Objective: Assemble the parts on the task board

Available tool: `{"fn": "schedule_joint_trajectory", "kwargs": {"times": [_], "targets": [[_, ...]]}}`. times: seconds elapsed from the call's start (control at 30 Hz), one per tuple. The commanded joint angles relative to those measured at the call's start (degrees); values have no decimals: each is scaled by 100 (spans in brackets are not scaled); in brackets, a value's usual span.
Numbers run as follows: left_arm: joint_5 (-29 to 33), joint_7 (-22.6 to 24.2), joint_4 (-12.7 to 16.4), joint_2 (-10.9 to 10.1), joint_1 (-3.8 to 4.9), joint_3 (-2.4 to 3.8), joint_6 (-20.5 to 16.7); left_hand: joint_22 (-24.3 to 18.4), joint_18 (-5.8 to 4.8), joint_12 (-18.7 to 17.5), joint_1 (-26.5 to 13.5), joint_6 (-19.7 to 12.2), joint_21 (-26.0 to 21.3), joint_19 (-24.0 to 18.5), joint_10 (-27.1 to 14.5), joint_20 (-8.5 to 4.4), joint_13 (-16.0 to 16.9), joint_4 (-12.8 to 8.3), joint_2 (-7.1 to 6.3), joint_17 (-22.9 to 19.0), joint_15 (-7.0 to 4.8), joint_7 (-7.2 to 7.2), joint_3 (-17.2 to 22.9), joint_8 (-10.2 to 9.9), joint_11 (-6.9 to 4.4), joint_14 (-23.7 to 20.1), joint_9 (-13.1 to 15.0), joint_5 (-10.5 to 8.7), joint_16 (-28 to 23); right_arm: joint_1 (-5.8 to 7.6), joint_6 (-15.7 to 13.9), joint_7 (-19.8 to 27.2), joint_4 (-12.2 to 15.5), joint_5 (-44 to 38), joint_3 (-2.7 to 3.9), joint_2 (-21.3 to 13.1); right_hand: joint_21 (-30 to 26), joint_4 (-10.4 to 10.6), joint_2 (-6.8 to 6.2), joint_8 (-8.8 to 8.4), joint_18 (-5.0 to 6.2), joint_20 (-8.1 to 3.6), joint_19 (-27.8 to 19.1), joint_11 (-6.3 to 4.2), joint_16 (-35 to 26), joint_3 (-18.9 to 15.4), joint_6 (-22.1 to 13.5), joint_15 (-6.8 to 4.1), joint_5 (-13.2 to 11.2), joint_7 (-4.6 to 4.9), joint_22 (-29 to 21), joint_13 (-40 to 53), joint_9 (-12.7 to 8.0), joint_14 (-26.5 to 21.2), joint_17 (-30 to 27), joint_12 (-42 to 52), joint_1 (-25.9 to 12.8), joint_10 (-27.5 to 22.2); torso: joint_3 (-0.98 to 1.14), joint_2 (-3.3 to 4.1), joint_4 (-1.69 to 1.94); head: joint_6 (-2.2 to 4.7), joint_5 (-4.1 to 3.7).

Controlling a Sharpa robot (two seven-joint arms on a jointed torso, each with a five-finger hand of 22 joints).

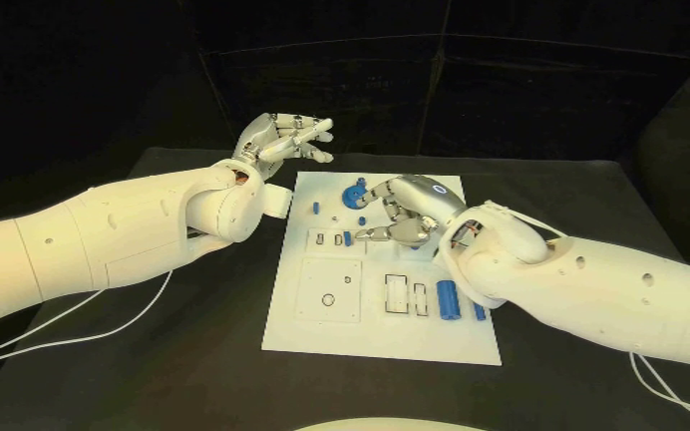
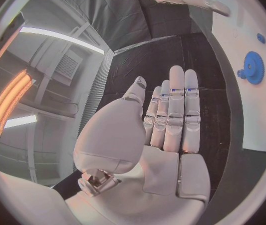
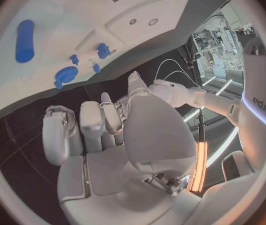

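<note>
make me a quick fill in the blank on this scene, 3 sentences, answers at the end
1. The task board is a flat plate coloured ____.
2. The blue gear lies on the board next to the ____ hand.
3. The left hand is raised off the board's far corner with its fingers straight, holding ____.

Missing words: white; right; nothing

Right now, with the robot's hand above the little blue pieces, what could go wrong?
1. The right hand hovers well above the task board and the blue gear. If it comes down, its curled fingers might bump the gear or the small blue parts nearby.
2. The blue cylinder lies loose beside the right forearm; a sweep of the arm could roll it away.
3. The left hand is off the board, so nothing steadies it if pushed.
</note>
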Motion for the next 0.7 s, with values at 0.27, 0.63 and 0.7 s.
{"fn": "schedule_joint_trajectory", "kwargs": {"times": [0.27,0.63,0.7], "targets": [[-2468,-2503,-65,-41,71,5,813,912,34,1020,-349,271,1393,731,1098,-427,686,343,-60,4675,-387,-309,84,149,-409,512,109,-26,5131,414,363,1196,501,2129,235,-1021,-93,-46,144,99,106,-26,-109,-26,-136,-125,128,2,249,-46,372,-60,15,-43,-159,-75,249,-88,13,-39,-12,8,-31],[-4766,-4525,-102,253,266,-33,1935,5371,-508,4213,-920,186,4986,1551,364,-543,3520,1024,-320,7192,-480,-470,10,1179,-538,699,852,-60,7226,570,858,1168,215,2495,363,-1402,-158,-82,188,139,133,-40,-188,-44,-226,-185,184,-14,347,-65,263,-69,19,-65,-308,-77,320,-84,79,-162,-18,-96,41],[-4887,-4807,-146,344,298,-60,2170,5639,-545,4591,-1081,143,5162,1619,344,-559,3928,1036,-149,7192,-493,-506,-44,1375,-554,699,1048,-55,7226,574,892,1144,178,2509,369,-1419,-163,-92,197,144,135,-43,-193,-47,-237,-190,192,-16,357,-68,255,-63,19,-68,-320,-70,336,-78,94,-185,-8,-120,38]]}}
